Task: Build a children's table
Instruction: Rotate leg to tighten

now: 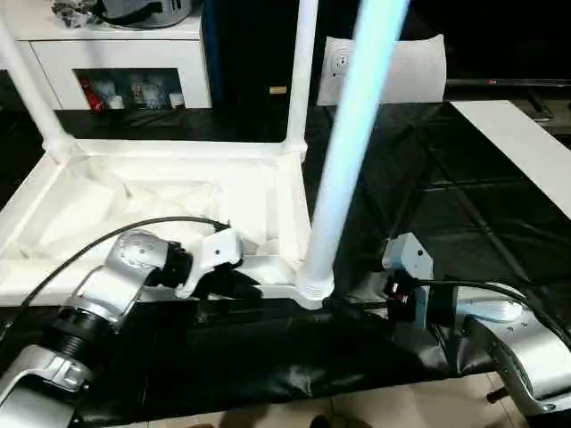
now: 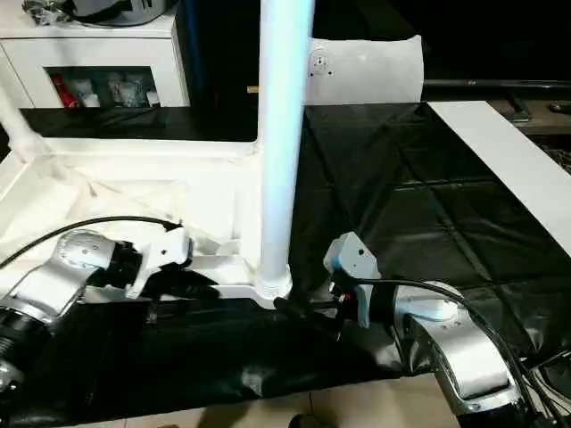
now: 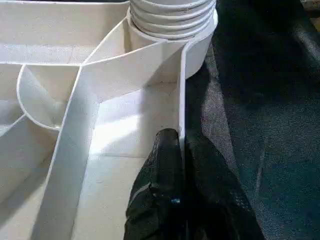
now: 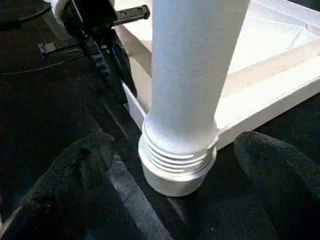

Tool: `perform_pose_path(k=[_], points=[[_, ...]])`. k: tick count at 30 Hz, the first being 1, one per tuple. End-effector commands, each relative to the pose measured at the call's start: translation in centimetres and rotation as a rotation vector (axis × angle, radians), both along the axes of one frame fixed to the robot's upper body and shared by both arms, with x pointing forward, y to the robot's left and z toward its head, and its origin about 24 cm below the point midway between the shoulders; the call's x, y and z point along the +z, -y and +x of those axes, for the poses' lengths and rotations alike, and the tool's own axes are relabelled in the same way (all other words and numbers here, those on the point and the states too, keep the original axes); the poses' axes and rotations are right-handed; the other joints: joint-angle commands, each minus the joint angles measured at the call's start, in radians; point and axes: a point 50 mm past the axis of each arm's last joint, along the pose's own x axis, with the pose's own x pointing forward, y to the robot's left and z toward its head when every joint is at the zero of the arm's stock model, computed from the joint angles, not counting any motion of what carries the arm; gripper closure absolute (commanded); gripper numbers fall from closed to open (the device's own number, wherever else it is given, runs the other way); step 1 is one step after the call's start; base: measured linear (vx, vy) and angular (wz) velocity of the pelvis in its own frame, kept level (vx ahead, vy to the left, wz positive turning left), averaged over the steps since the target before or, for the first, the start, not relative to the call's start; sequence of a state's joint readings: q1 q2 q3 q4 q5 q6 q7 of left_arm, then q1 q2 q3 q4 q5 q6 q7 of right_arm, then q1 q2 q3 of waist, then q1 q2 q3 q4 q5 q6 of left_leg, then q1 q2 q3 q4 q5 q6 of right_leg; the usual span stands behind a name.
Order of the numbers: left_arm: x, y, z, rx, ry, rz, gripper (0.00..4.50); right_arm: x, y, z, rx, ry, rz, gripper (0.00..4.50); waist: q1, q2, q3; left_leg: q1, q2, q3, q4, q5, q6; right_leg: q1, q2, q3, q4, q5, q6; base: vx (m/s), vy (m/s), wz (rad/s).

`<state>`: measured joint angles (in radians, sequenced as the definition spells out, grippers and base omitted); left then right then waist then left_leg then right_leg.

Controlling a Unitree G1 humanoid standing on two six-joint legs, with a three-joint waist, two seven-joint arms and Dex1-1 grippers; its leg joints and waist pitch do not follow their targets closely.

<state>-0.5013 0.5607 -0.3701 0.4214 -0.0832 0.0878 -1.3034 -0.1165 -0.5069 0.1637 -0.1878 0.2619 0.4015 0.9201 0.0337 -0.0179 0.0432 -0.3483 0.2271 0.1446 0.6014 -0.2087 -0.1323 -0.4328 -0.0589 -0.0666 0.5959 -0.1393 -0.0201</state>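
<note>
Left tool (image 3: 182,150) pinching table (image 1: 134,209) rim; right tool (image 4: 170,165) spread around leg (image 4: 192,75)

One white children's table (image 1: 178,192) lies upside down on one black-covered tabletop (image 1: 464,205). Three legs stand in its corner sockets: one at the near corner (image 1: 343,152), one at the far right corner (image 1: 301,76) and one at the far left corner (image 1: 31,89). Two robot arms reach in, each ending in one tool: the left tool (image 1: 234,283) and the right tool (image 4: 175,175), each with two black fingers. One white cabinet (image 1: 116,53) stands behind, one white sheet (image 1: 384,67) beyond the table, and one white board (image 1: 522,147) lies along the right side.
</note>
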Motion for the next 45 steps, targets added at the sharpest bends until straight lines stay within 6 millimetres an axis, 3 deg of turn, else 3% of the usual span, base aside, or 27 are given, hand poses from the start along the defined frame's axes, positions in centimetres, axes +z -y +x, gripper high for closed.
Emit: perform_pose_path(k=[1, 6, 7, 8, 11, 12, 13, 14, 17, 23, 27, 28, 34, 39, 45], points=[[0.0, 0.4, -0.3, -0.053, -0.027, -0.02, 4.45, 0.6, 0.1, 0.7, -0.021, 0.041, -0.003, 0.0, 0.004, 0.009, -0.062, -0.011, -0.015, 0.021, -0.07, -0.18, 0.04, 0.074, -0.046, 0.032, -0.076, -0.375, -0.117, 0.0, 0.0, 0.0], [0.0, 0.7, -0.7, -0.144, -0.022, 0.0, 4.45, 1.0, -0.2, 1.5, 0.048, 0.046, 0.014, 0.0, 0.003, 0.011, -0.062, -0.008, -0.013, 0.022, -0.07, -0.191, 0.041, 0.074, -0.046, 0.033, -0.072, -0.339, -0.146, 0.0, 0.0, 0.0], [0.0, 0.8, -0.8, -0.166, -0.018, 0.005, 4.45, 1.1, -0.2, 1.6, 0.077, 0.04, 0.02, 0.0, 0.005, 0.001, -0.063, -0.009, -0.011, 0.021, -0.069, -0.187, 0.046, 0.076, -0.049, 0.034, -0.068, -0.342, -0.149, 0.0, 0.0, 0.0], [0.1, 0.9, -0.8, -0.184, -0.014, 0.008, 4.48, 1.1, -0.2, 1.6, 0.105, 0.032, 0.027, 0.18, 0.007, 0.004, -0.062, -0.009, -0.011, 0.022, -0.07, -0.184, 0.047, 0.075, -0.048, 0.035, -0.07, -0.342, -0.147, 0.0, 0.0, 0.0], [0.4, 1.3, -0.8, -0.22, 0.008, 0.017, 4.48, 1.1, -0.5, 1.8, 0.178, 0.007, 0.05, 0.18, 0.009, 0.004, -0.062, -0.007, -0.01, 0.024, -0.069, -0.184, 0.05, 0.074, -0.048, 0.034, -0.069, -0.34, -0.153, 0.0, 0.0, 0.0], [0.5, 1.4, -0.7, -0.228, 0.018, 0.02, 4.5, 1.1, -0.5, 1.9, 0.204, -0.004, 0.055, 0.46, 0.009, -0.004, -0.062, -0.007, -0.01, 0.025, -0.068, -0.188, 0.052, 0.073, -0.048, 0.034, -0.071, -0.345, -0.152, 0.0, 0.0, 0.0], [0.5, 1.4, -0.6, -0.233, 0.024, 0.023, 4.5, 1.1, -0.6, 2.0, 0.222, -0.014, 0.058, 0.46, 0.011, 0.001, -0.061, -0.005, -0.01, 0.025, -0.068, -0.191, 0.053, 0.072, -0.049, 0.033, -0.072, -0.364, -0.148, 0.0, 0.0, 0.0], [0.6, 1.5, -0.5, -0.238, 0.035, 0.03, 4.5, 0.9, -0.7, 2.0, 0.269, -0.043, 0.06, 0.52, 0.011, -0.006, -0.061, -0.007, -0.01, 0.025, -0.068, -0.189, 0.054, 0.074, -0.049, 0.033, -0.073, -0.369, -0.145, 0.0, 0.0, 0.0], [0.6, 1.5, -0.4, -0.243, 0.041, 0.035, 4.5, 0.5, -0.8, 2.2, 0.313, -0.074, 0.043, 0.71, 0.019, -0.004, -0.063, -0.007, -0.009, 0.025, -0.067, -0.17, 0.053, 0.074, -0.05, 0.034, -0.07, -0.364, -0.144, 0.0, 0.0, 0.0], [0.5, 1.3, -0.4, -0.247, 0.044, 0.043, 4.5, 0.4, -0.9, 3.0, 0.339, -0.092, 0.051, 1.27, 0.027, -0.006, -0.067, -0.009, -0.009, 0.025, -0.066, -0.141, 0.049, 0.077, -0.05, 0.035, -0.061, -0.3, -0.164, 0.0, 0.0, 0.0], [0.5, 1.2, -0.5, -0.246, 0.043, 0.046, 4.5, 0.2, -1.1, 3.1, 0.36, -0.112, 0.057, 1.46, 0.029, -0.01, -0.065, -0.009, -0.01, 0.026, -0.066, -0.148, 0.051, 0.076, -0.051, 0.034, -0.064, -0.336, -0.153, 0.0, 0.0, 0.0], [0.5, 1.1, -0.5, -0.246, 0.042, 0.046, 4.5, 0.2, -1.1, 3.2, 0.363, -0.113, 0.058, 1.71, 0.029, -0.008, -0.065, -0.008, -0.01, 0.026, -0.067, -0.147, 0.049, 0.075, -0.052, 0.034, -0.064, -0.343, -0.152, 0.0, 0.0, 0.0], [0.3, 0.9, -0.5, -0.235, 0.036, 0.044, 4.5, 0.0, -1.1, 3.3, 0.391, -0.137, 0.078, 2.2, 0.03, -0.009, -0.065, -0.008, -0.009, 0.026, -0.067, -0.148, 0.047, 0.074, -0.051, 0.034, -0.064, -0.351, -0.146, 0.0, 0.0, 0.0], [0.3, 0.7, -0.5, -0.218, 0.028, 0.038, 4.5, 0.0, -1.3, 3.2, 0.397, -0.153, 0.102, 2.45, 0.03, -0.013, -0.066, -0.009, -0.009, 0.026, -0.067, -0.14, 0.047, 0.075, -0.051, 0.034, -0.062, -0.337, -0.15, 0.0, 0.0, 0.0], [0.6, 1.2, 0.1, -0.086, 0.02, -0.029, 4.5, -0.1, -2.7, 2.3, 0.341, -0.176, 0.183, 2.5, 0.03, -0.009, -0.064, -0.008, -0.009, 0.026, -0.069, -0.147, 0.041, 0.074, -0.05, 0.034, -0.065, -0.355, -0.14, 0.0, 0.0, 0.0]])
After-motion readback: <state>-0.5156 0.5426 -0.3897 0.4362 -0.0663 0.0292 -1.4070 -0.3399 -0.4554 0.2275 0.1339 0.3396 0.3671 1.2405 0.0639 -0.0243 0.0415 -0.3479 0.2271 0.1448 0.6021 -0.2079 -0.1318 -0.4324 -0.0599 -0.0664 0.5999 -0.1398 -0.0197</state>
